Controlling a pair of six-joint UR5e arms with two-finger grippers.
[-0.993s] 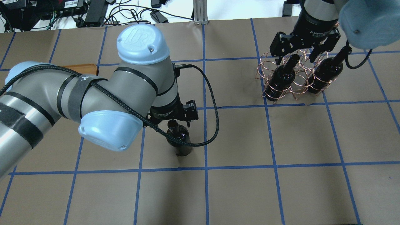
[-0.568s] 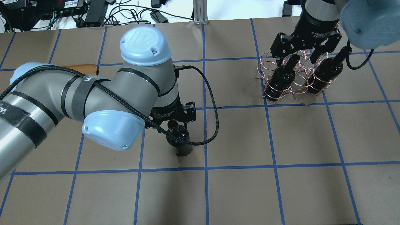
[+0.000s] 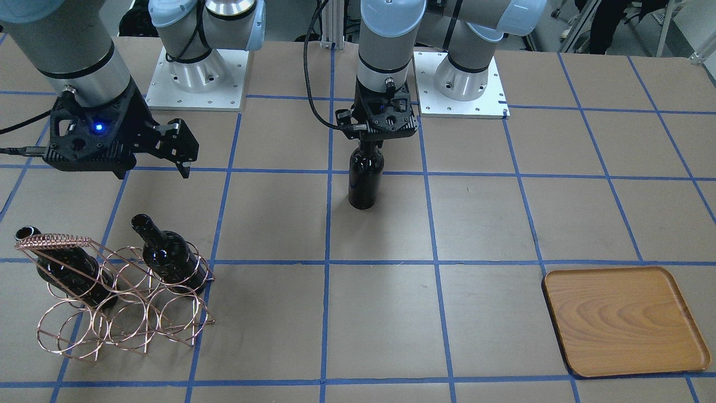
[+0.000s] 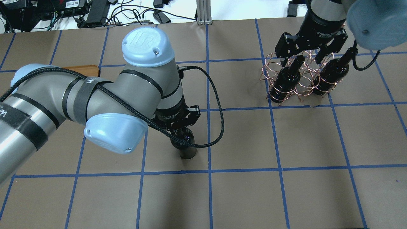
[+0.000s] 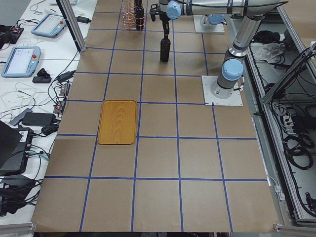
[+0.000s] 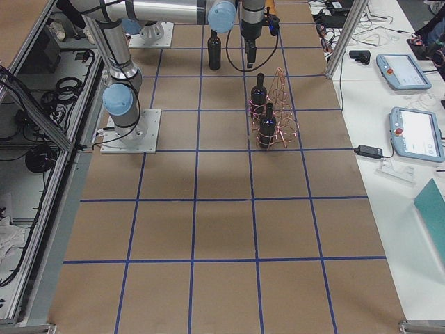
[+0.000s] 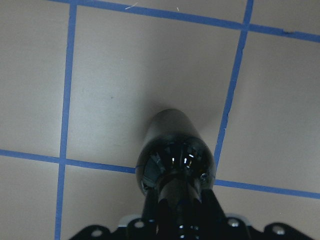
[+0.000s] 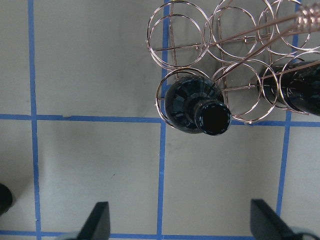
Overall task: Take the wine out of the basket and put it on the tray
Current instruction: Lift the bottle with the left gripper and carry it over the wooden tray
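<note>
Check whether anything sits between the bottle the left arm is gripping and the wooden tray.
Nothing visible does. The left gripper is shut on the bottle by its neck, and from there to the tray there is only bare table. The basket stands on the opposite side.

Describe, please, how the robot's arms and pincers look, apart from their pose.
The left arm and right arm are grey tubes with pale blue joint caps; one cap bears a UR logo. A black braided cable and black straps wrap the left one. The left pincer and right pincer are black; a blue light glows above the right one.
</note>
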